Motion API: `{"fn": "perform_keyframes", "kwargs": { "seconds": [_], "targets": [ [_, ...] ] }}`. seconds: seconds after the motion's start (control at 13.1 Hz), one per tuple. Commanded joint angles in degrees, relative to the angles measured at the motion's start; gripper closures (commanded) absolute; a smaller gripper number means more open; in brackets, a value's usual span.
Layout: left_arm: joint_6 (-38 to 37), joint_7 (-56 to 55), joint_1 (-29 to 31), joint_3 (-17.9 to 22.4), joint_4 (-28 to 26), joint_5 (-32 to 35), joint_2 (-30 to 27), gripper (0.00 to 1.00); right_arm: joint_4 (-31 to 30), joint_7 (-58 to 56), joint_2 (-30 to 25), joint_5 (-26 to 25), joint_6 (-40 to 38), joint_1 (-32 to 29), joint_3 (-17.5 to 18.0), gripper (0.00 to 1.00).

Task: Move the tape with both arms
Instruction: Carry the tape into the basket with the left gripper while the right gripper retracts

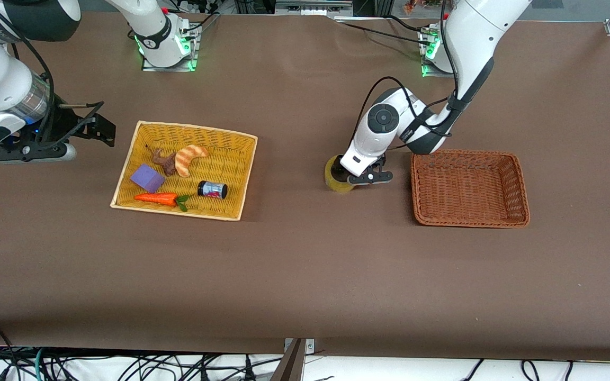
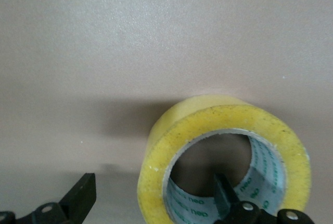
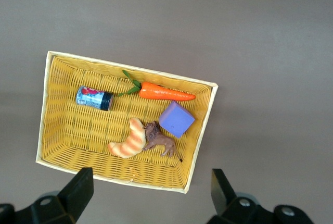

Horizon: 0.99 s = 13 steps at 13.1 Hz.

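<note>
The tape (image 1: 332, 179), a yellowish roll with a wide core hole, lies on the brown table between the two baskets. In the left wrist view the tape (image 2: 171, 146) fills the lower part. My left gripper (image 1: 344, 174) is down at the roll and open. It straddles the roll's wall (image 2: 153, 193): one finger (image 2: 225, 193) is inside the core hole, the other (image 2: 83, 195) is outside and apart from the roll. My right gripper (image 1: 101, 123) is open and empty, up over the table beside the yellow basket, and it waits (image 3: 151, 187).
A yellow wicker basket (image 1: 194, 131) toward the right arm's end holds a croissant (image 1: 189, 159), a purple block (image 1: 147, 178), a carrot (image 1: 157, 198), a black-capped jar (image 1: 212, 189) and a brown figure (image 1: 164, 161). An empty brown basket (image 1: 469, 222) stands beside the tape toward the left arm's end.
</note>
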Motion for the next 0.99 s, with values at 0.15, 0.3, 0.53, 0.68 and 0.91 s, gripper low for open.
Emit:
{"fn": "perform_keyframes", "kwargs": {
  "seconds": [0.15, 0.3, 0.53, 0.68, 0.91],
  "targets": [
    [1.22, -3.27, 0.53, -0.15, 0.73, 3.95, 1.53, 0.85, 0.61, -0.55, -0.33, -0.44, -0.64, -0.28, -0.33, 0.00],
    [1.13, -5.48, 0.98, -0.23, 0.99, 3.25, 1.53, 1.00, 0.53, -0.38, -0.07, -0.35, -0.72, -0.29, -0.33, 0.00],
    [0.26, -4.87, 2.02, -0.41, 1.61, 3.07, 1.00, 1.00, 0.44, 0.33, 0.02, 0.00, -1.07, -0.29, -0.25, 0.00],
    [-5.24, -4.34, 2.90, -1.72, 4.14, 2.20, -0.14, 1.00, 0.18, 0.42, 0.02, 3.58, -1.51, -0.46, -1.12, 0.00],
    [-25.69, 17.89, 5.71, -0.69, 11.96, -5.77, -4.95, 1.00, 0.18, -0.29, 0.28, 4.30, -1.51, -0.46, -1.48, 0.00]
  ]
}}
